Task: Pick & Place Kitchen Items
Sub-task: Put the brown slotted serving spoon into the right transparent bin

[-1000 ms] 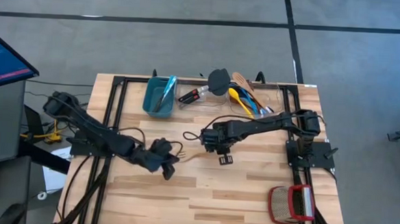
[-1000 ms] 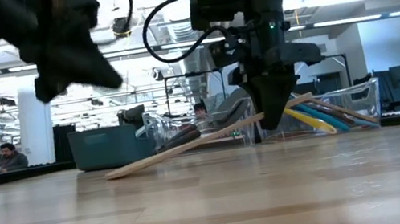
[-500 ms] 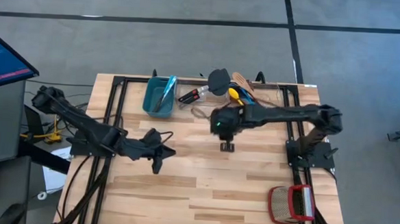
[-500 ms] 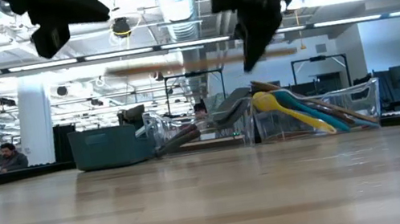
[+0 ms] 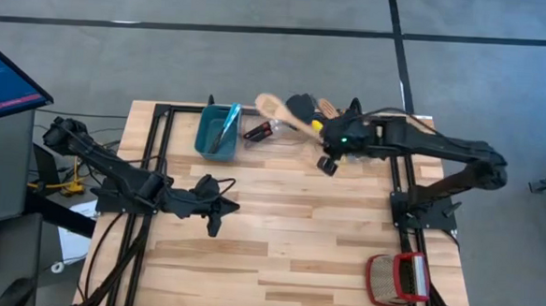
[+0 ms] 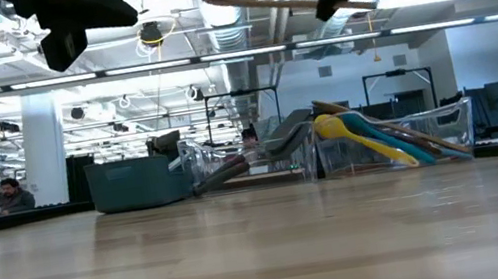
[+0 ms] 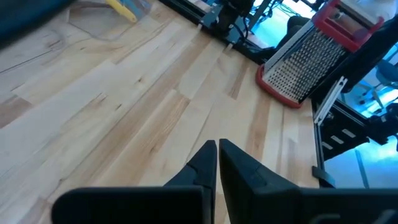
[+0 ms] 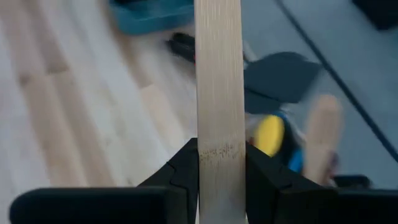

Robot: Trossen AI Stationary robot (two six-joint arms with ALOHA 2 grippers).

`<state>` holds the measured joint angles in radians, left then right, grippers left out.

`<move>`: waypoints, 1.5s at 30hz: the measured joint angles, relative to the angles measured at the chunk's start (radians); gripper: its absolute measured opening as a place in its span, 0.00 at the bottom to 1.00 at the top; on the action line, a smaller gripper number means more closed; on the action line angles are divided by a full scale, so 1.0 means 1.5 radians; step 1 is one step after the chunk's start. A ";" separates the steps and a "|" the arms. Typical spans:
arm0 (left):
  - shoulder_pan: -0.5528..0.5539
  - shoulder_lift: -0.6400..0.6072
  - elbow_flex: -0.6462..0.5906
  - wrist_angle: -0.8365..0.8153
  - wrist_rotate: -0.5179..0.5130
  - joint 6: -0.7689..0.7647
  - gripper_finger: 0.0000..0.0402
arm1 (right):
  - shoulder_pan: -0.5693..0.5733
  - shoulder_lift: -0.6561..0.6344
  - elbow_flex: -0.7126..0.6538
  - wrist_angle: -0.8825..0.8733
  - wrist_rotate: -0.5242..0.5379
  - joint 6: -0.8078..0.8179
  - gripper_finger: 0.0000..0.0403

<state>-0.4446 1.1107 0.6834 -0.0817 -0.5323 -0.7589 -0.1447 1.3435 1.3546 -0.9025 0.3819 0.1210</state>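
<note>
- wooden spoon: carried in the air over the far edge of the table, bowl end toward the teal bin, handle running back into the right gripper. in the low view it hangs high above the board, slightly tilted, touching nothing below.
- right gripper: fingers are clamped on the flat handle of the spoon, one on each side, as the right wrist view shows. the grip sits partway along the handle, so the bowl end overhangs freely; this probably keeps the fingers clear of the other utensils.
- remaining kitchen items: a black spatula, yellow and blue spoons and further wooden handles lie in a clear holder at the far edge, directly under and beside the carried spoon.
- judgement: the spoon appears to be in transit toward a container; which one cannot be told.
- obstacles: the piled handles and the clear holder wall lie below the spoon's path; a low pass could catch them. the teal bin already holds a utensil.
- left gripper: fingers pressed together, holding nothing, waiting above the near-left part of the table, well apart from the spoon.
- red-framed metal grater: near right corner, well apart from both grippers.
</note>
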 joint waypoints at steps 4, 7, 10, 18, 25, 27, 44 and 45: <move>0.000 0.000 0.000 0.000 -0.001 0.001 0.01 | -0.001 -0.033 0.000 -0.049 0.064 0.041 0.19; 0.000 0.000 0.000 0.000 -0.008 0.016 0.01 | 0.003 -0.049 -0.008 -0.073 0.101 0.054 0.19; 0.000 0.000 0.000 0.000 -0.028 0.019 0.01 | 0.010 -0.071 -0.060 -0.046 0.128 0.056 0.19; -0.001 0.000 0.000 0.000 -0.037 0.020 0.01 | 0.027 -0.167 -0.319 0.218 0.223 0.093 0.19; -0.001 0.000 0.000 0.000 -0.044 0.020 0.01 | 0.025 -0.199 -0.465 0.383 0.358 0.095 0.19; -0.001 0.000 0.001 0.000 -0.051 0.020 0.01 | 0.025 -0.198 -0.493 0.413 0.388 0.090 0.19; 0.000 0.000 0.001 0.000 -0.065 0.017 0.01 | 0.051 -0.224 -0.583 0.739 0.375 0.321 0.19; 0.000 0.000 0.001 0.000 -0.065 0.017 0.01 | 0.056 -0.228 -0.583 0.768 0.365 0.349 0.19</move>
<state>-0.4444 1.1103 0.6842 -0.0814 -0.6292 -0.7328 -0.0600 1.0011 0.4801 0.2498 0.9289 0.6451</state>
